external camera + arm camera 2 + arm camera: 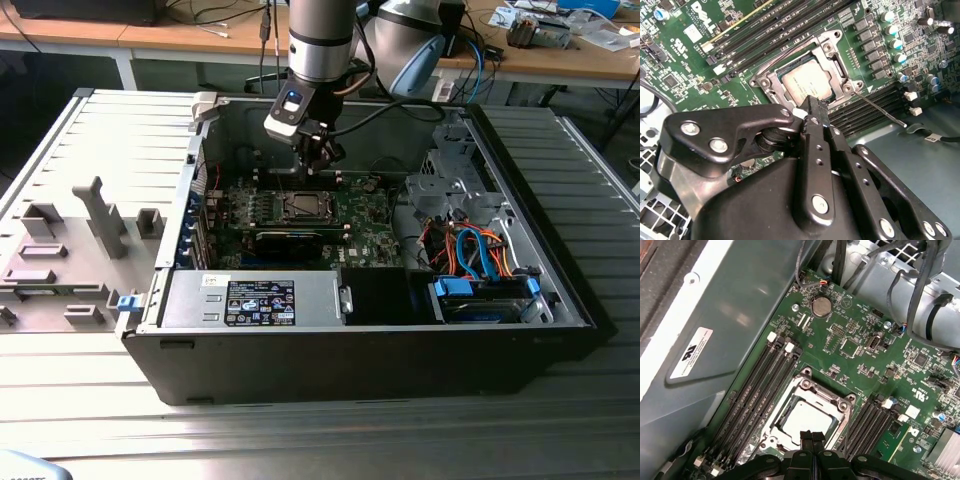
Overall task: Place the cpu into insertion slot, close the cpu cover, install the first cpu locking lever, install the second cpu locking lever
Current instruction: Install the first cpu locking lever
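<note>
The gripper [814, 104], fingers pressed together and holding nothing, is hanging just above the edge of the cpu [802, 82]. The cpu is lying in the insertion slot [303, 206], framed by the cpu cover [826, 399]. In the exterior view the slot is sitting at the gripper's six o'clock

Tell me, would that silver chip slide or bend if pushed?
Probably stiff: the cpu looks like a flat, metal-topped slab. It is unlikely to slide, since the cpu cover frames it closely. Its smooth top may be slippery.
</note>
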You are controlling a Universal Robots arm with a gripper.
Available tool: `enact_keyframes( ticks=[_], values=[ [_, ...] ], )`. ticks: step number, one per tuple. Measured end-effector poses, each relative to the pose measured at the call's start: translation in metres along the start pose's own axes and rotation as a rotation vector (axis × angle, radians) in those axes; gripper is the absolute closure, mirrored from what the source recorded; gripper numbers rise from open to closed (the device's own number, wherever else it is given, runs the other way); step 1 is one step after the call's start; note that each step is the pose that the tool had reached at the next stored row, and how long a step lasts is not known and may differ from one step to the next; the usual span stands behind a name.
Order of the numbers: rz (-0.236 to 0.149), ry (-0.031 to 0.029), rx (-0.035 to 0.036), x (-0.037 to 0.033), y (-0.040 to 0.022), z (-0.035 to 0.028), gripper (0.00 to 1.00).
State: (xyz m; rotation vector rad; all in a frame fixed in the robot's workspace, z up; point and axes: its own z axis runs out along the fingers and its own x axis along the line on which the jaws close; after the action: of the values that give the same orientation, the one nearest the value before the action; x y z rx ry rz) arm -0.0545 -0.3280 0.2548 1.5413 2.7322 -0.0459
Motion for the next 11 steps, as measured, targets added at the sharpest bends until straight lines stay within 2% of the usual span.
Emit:
enact_keyframes(
  ticks=[11],
  values=[
    [-0.04,-0.0009,-0.0007,0.0,0.0,0.0,0.89]
  ],
)
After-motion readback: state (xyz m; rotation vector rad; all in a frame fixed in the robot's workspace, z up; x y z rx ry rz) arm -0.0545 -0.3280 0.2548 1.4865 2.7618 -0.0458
